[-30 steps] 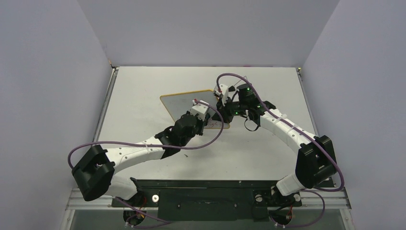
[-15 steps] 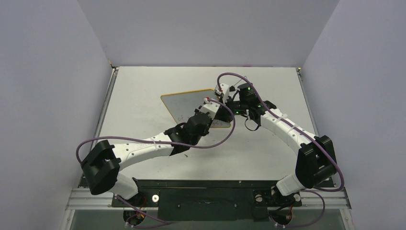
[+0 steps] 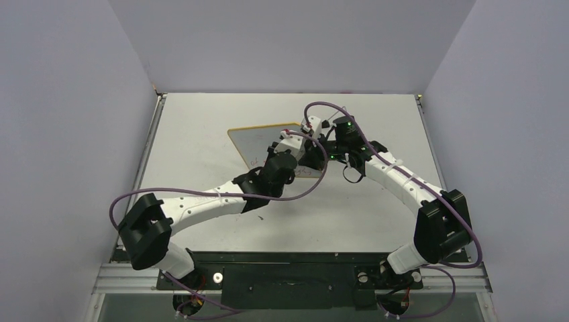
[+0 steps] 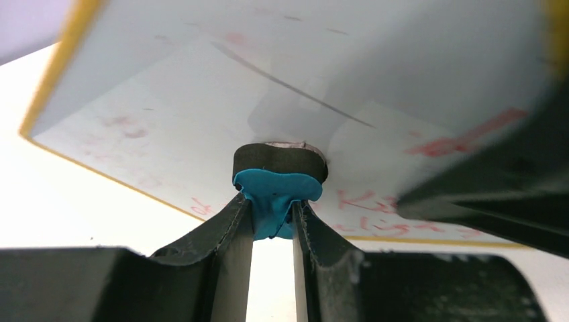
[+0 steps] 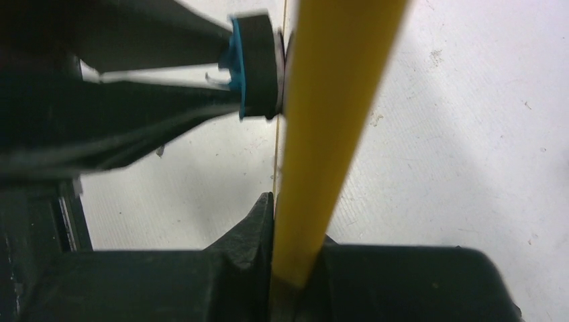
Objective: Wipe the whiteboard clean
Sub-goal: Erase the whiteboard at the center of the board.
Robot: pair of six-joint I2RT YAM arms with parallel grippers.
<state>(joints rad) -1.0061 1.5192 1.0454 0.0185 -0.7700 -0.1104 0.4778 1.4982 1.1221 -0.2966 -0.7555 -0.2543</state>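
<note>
- In the top external view, the small rectangular whiteboard with a thin yellow-wood frame (image 3: 257,142) was held tilted above the pale grey table (image 3: 194,124). It sat around the middle and slightly toward the far side. Both arms met at its right end.
- In that view the wrists and purple cables covered both claws, so neither grip could be read from above.
- The left wrist view showed the left gripper (image 4: 272,218) drawn narrow on a small blue-and-black eraser block (image 4: 278,178). Its two fingers pinched the blue body from either side, and the black pad was pressed against the white face.
- That camera showed the board's surface closest. There were smudged pink traces toward the left, red handwritten marks (image 4: 376,204) along the lower edge with another streak at the right, and a thin grey line across the middle.
- A dark blurred shape filled the right side of that picture, and what it was could not be told.
- The right wrist view showed the right gripper (image 5: 295,261) clamped tight on the board's frame. The frame was seen edge-on as a yellow bar rising from between the fingers.
- The same camera caught the eraser from the side, its black pad touching the board just left of the frame. That contact did not show from above.
- Speckled table surface lay on both sides of the bar.
</note>
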